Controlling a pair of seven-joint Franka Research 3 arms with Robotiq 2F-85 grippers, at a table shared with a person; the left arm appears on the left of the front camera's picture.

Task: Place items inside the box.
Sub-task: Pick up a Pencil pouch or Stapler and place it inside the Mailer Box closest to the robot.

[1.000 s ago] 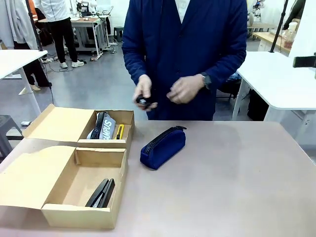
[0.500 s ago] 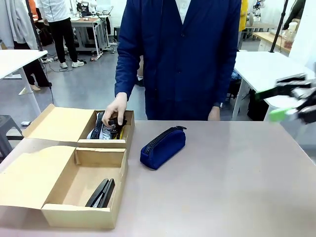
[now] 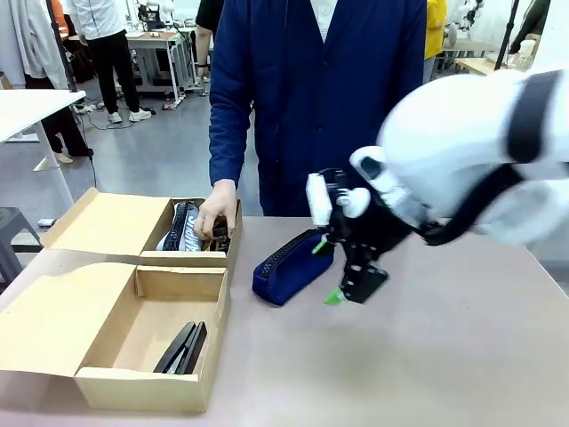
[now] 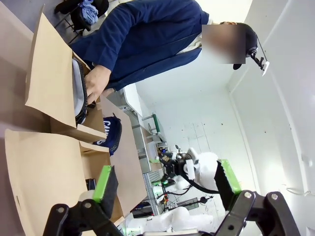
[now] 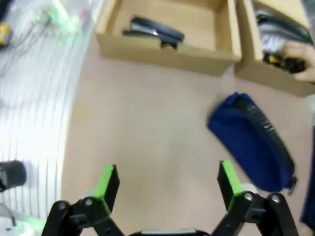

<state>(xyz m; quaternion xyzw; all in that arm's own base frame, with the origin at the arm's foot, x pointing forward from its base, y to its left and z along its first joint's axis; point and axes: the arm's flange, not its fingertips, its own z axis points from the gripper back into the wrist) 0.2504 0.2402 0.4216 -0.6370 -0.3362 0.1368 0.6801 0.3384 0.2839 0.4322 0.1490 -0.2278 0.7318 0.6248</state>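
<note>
The navy pencil case [image 3: 286, 267] lies on the table in front of the person; it also shows in the right wrist view [image 5: 252, 143] and, small, in the left wrist view [image 4: 111, 136]. My right gripper [image 3: 327, 271] hangs open just right of its near end, fingers apart [image 5: 167, 181] with nothing between them. The near cardboard box [image 3: 209, 329] stands open and holds a black stapler [image 3: 182, 348], which the right wrist view also shows [image 5: 153, 30]. My left gripper [image 4: 166, 181] is open and empty, off to the side of the boxes.
A second open cardboard box [image 3: 233, 238] behind the near one holds a grey pouch [image 3: 182, 227] and a yellow-black knife. The person's hand [image 3: 216, 212] reaches into it. Both flap lids [image 3: 58, 320] lie open to the left. Bare table [image 3: 444, 356] lies to the right.
My right arm has swung in from the far right to the pencil case. The person's hand went from chest height into the far box and stays there.
</note>
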